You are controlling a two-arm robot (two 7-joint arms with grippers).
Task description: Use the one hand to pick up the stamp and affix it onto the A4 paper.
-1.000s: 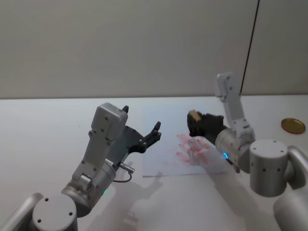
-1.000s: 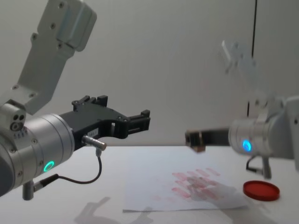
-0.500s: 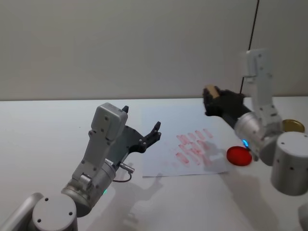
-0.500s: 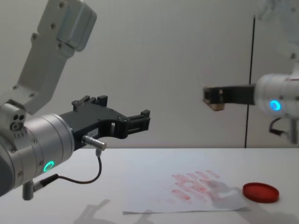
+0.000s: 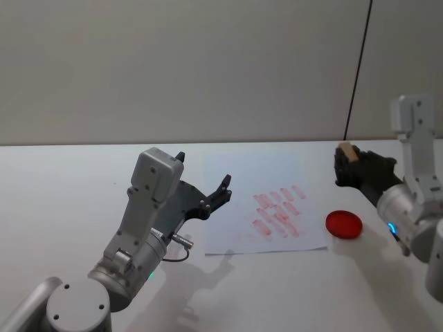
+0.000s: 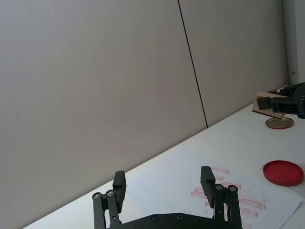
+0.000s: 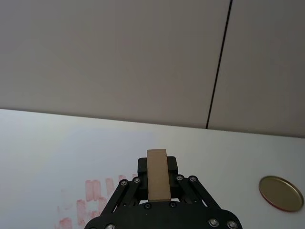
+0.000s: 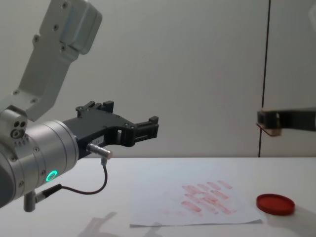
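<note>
My right gripper point(image 5: 344, 167), the one with the blue ring, is shut on the tan wooden stamp point(image 5: 346, 152). It hangs in the air to the right of the A4 paper point(image 5: 252, 176), above and behind the red ink pad point(image 5: 344, 224). From the chest, the stamp point(image 8: 270, 129) sits high above the table at the right edge. The right wrist view has the stamp point(image 7: 158, 174) upright between the jaws. The paper point(image 8: 158, 197) carries rows of red marks. My left gripper point(image 5: 204, 171), on the green-ringed arm, hovers open over the paper's left edge.
A flat gold lid point(image 7: 281, 192) lies on the white table at the far right, beyond the ink pad point(image 8: 275, 203). A grey wall with a dark vertical seam stands behind the table.
My right gripper has carried the stamp from above the paper's marks up and to the right, past the paper's edge, to above the ink pad. The left arm has stayed still.
</note>
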